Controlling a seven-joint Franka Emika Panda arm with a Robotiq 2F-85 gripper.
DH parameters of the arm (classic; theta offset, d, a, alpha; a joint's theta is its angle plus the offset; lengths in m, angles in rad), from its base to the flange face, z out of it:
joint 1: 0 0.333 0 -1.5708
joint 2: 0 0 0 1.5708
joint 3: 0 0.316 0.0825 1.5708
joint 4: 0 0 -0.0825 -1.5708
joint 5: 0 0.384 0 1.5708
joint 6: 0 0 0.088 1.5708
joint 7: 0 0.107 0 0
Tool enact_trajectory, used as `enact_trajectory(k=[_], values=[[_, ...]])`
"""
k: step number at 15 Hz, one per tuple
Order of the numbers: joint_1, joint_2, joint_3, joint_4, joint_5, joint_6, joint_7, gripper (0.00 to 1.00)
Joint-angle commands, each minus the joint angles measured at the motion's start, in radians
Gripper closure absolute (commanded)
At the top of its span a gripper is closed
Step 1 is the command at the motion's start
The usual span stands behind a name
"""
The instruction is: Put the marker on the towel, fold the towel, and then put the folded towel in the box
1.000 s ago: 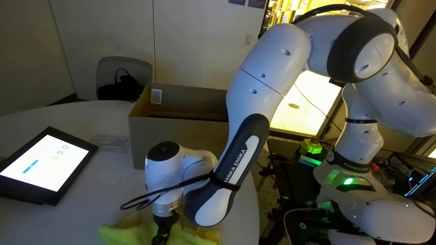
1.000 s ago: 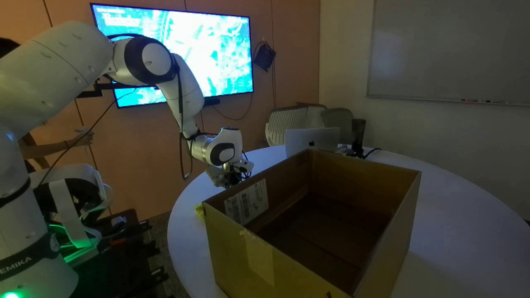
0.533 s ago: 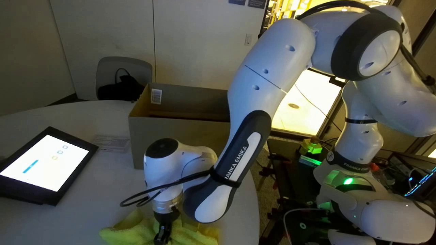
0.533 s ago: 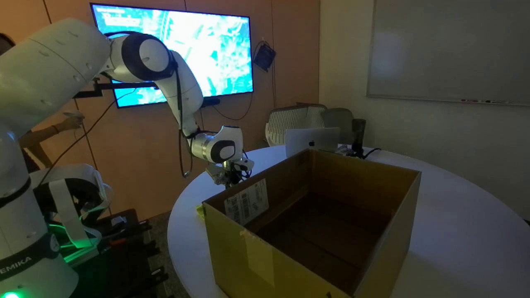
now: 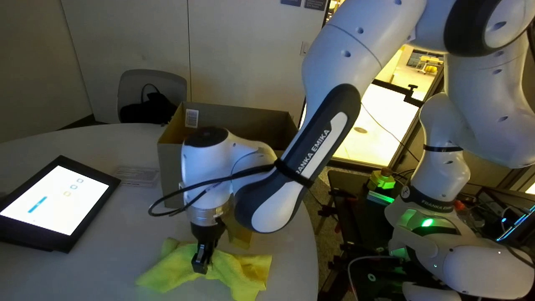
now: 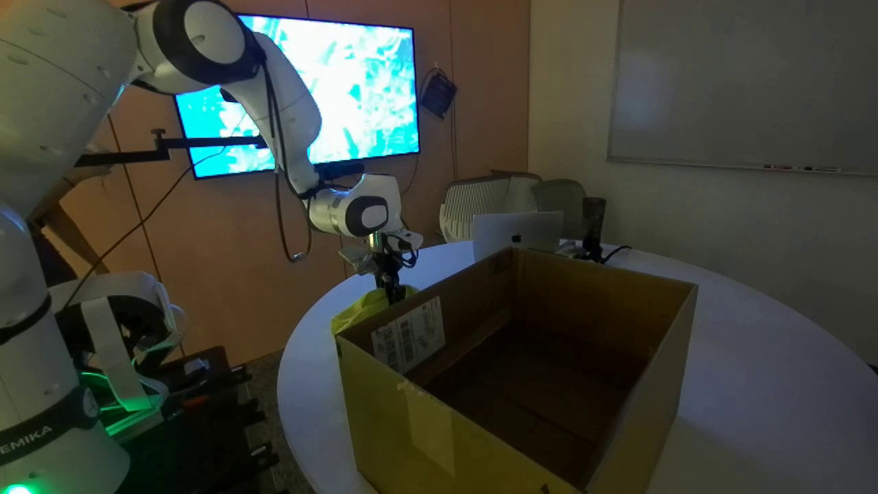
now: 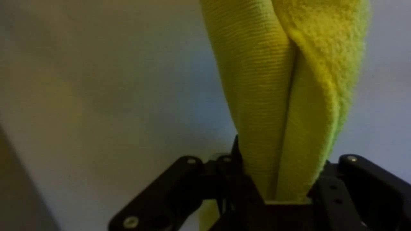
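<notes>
The black two-fingered gripper [image 5: 201, 264] points down and pinches the soft yellow-green cloth towel [image 5: 244, 269]; in the wrist view, we see a bunched ridge of cloth between the fingers [image 7: 237, 186]. The towel is outside the plain brown rectangular cardboard box [image 6: 391, 412], beside it, with cloth spreading to both sides of the grip over the round white table [image 5: 96, 267]. Whether its lower edges touch the tabletop, we cannot tell. We find no marker on the visible cloth; the folds may hide it.

Step in hand: we judge this to be the start of the transfer into the box, with the towel gathered rather than squarely folded.

Next move: in our judgement, we must raise the towel until its lowest cloth clears the box's rim, traverse over the opening, then lower and release. A slow motion is advisable, since a loosely wrapped marker could slip out.
</notes>
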State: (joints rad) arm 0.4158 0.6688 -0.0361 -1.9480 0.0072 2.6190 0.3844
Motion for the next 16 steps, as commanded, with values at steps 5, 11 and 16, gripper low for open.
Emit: enact_trajectory(k=[5, 11, 16], values=[[0.006, -0.325, -0.138, -0.191, -0.206, 0.03, 0.169, 0.97], [-0.123, -0.541, -0.228, -0.227, -0.424, 0.031, 0.345, 0.97], [-0.338, -0.711, -0.173, -0.231, -0.274, 0.014, 0.208, 0.97]])
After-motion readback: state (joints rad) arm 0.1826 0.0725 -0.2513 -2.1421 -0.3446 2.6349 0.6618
